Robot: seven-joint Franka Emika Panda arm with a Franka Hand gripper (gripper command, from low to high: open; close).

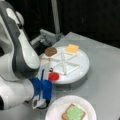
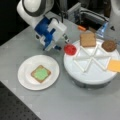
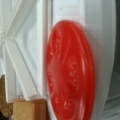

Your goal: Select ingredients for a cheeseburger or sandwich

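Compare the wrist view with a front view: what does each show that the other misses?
Only the front view shows the white paper plate carrying the toast square topped with green lettuce, the round brown patty, the orange cheese square and the blue gripper. The wrist view adds the raised pattern on the tomato slice. Both show the red tomato slice, the white divided tray and a brown toast square.

Claw fingers open; tomato slice [image 3: 71, 72] blurred.

white plate [image 2: 25, 82] on grey table [image 2: 75, 105] | white divided tray [image 2: 82, 75] beside it
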